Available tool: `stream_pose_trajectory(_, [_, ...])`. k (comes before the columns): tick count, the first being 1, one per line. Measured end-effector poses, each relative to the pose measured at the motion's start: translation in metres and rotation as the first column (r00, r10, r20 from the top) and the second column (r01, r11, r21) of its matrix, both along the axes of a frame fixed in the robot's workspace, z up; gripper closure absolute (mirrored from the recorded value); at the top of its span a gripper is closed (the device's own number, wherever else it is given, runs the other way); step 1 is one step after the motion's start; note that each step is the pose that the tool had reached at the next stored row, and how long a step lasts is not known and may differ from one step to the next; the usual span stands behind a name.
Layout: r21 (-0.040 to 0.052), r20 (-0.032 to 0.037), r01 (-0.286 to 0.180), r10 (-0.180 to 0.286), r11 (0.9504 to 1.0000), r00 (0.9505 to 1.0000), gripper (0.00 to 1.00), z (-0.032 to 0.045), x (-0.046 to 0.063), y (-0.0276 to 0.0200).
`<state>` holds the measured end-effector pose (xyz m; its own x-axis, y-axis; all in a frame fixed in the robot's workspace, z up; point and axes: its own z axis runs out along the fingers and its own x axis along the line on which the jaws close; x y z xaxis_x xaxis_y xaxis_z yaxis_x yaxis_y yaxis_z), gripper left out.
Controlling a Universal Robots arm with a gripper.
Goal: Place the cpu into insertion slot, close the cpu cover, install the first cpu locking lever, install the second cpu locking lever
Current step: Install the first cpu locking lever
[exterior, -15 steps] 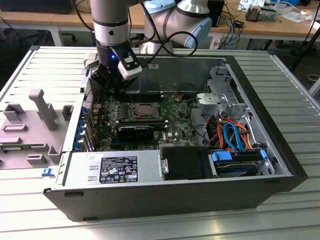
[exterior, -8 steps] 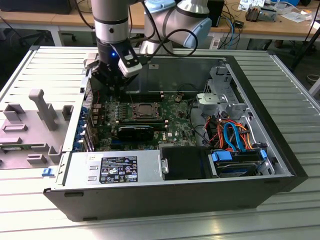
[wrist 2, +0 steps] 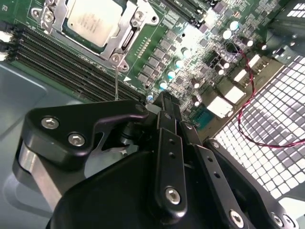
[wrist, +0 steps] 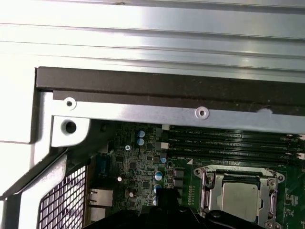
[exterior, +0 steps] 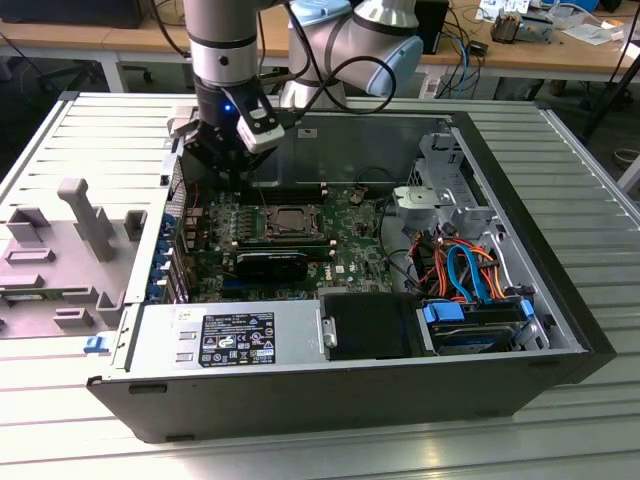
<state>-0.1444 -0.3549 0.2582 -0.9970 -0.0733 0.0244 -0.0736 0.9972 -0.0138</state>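
Note:
The cpu (wrist 2: 93,19) lies flat in its socket on the green motherboard (wrist 2: 190,52), its silver top showing through the window of the cpu cover (wrist 2: 127,32), which lies down around it. A thin wire locking lever (wrist 2: 116,81) sticks out from one socket corner towards the gripper. My gripper (wrist 2: 164,101) hangs over the board a short way from the socket, shut, with nothing seen between its tips. In the exterior view the gripper (exterior: 228,175) is behind and to the left of the cpu (exterior: 291,219). In the first wrist view the cpu (wrist: 240,195) sits inside the cover (wrist: 213,188).
Black memory slots (wrist 2: 62,62) run beside the socket. The case's dark rim (wrist: 167,88) and perforated rear wall (wrist 2: 276,124) close in near the gripper. A power supply (exterior: 225,340), drive bay with orange and blue cables (exterior: 465,270) and a grey fixture (exterior: 80,215) lie around.

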Motion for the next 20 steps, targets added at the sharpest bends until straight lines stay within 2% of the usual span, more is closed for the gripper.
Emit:
stream_pose_trajectory(3, [0.0034, -0.0004, 0.000, 0.000, 1.0000, 1.0000, 0.89, -0.0007, 0.001, 0.0014])
stream_pose_trajectory(6, [0.0178, -0.0006, 0.000, 0.000, 0.9998, 1.0000, 0.89, -0.0009, 0.003, 0.0016])
stream_pose_trajectory(10, [0.0184, -0.0008, -0.001, 0.001, 0.9998, 1.0000, 0.89, -0.0009, 0.005, 0.0017])
stream_pose_trajectory(20, [0.0184, -0.0023, -0.005, 0.005, 0.9998, 1.0000, 0.89, -0.0009, 0.020, 0.0022])
